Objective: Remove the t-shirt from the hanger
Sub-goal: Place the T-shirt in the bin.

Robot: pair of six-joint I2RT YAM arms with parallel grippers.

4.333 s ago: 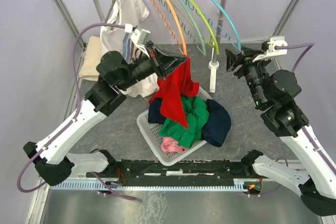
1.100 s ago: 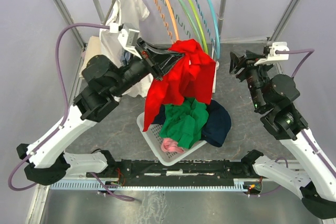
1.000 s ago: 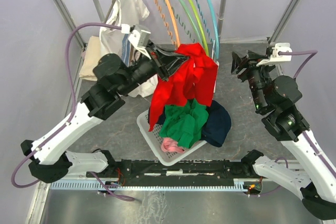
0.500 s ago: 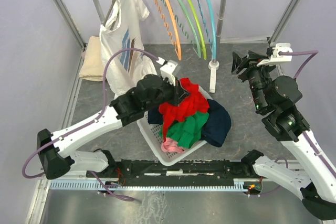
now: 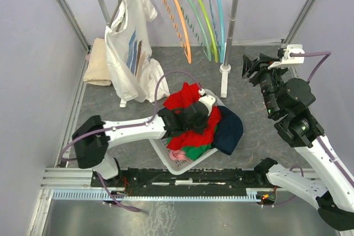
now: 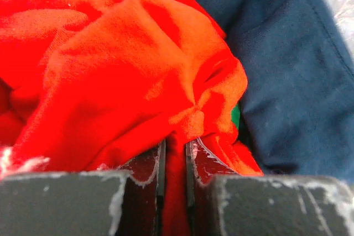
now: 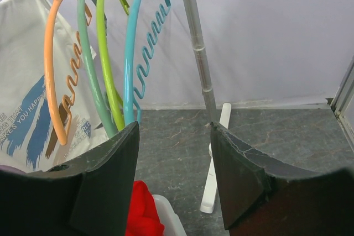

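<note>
left wrist shows left gripper pinching red t-shirt in basket.

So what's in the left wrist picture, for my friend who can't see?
The left gripper pinches a fold of the crumpled red t-shirt, which fills most of the picture. A dark blue garment lies at the picture's right.

Bright, even light; soft shadows; overhead view sharp; wrist views blurred in near foreground.

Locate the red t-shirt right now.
Top view, centre: the red t-shirt lies bunched in the white plastic laundry basket, beside the navy garment, pinched by the left arm's fingers.
</note>
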